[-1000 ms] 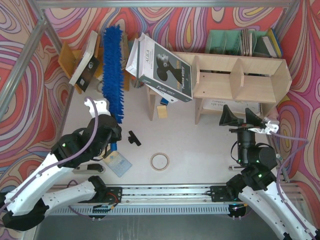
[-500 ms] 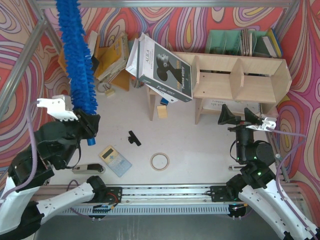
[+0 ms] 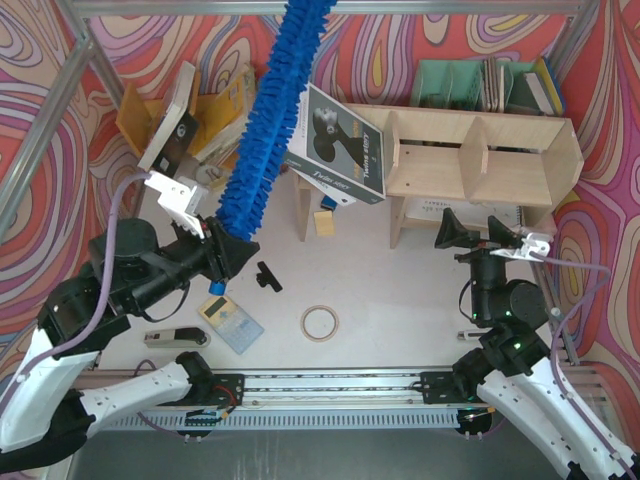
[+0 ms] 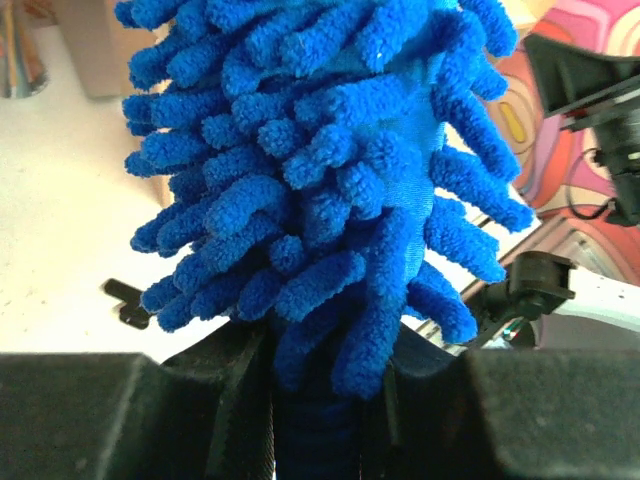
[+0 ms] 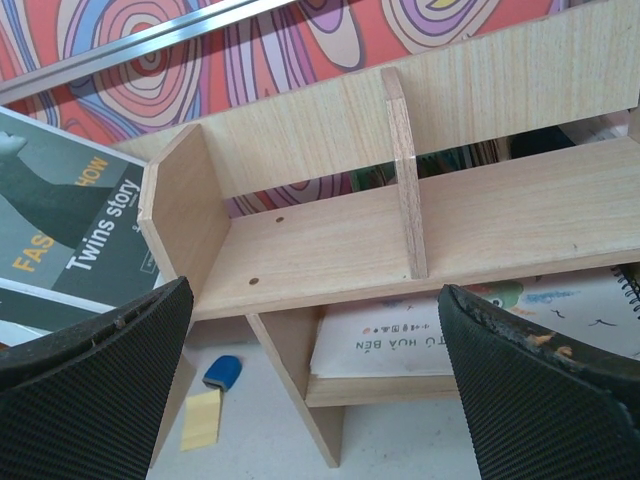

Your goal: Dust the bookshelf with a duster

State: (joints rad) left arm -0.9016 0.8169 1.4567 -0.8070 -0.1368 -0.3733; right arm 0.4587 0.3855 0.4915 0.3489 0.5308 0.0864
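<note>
My left gripper is shut on the handle of the bright-blue fluffy duster, which slants up and to the right, its head crossing the leaning magazine toward the back wall. In the left wrist view the duster fills the frame and my left gripper clamps its handle. The pale plywood bookshelf stands at the back right with upright dividers. My right gripper is open and empty in front of it. The right wrist view shows the bookshelf, with my right gripper wide open.
An orange-yellow book rack with books stands back left. A teal file organiser sits behind the shelf. On the table lie a tape ring, a calculator, a black clip, a stapler and a yellow note pad.
My left arm has swung the duster from upright at the far left to slanting right, toward the magazine and shelf. The right arm has hardly moved.
</note>
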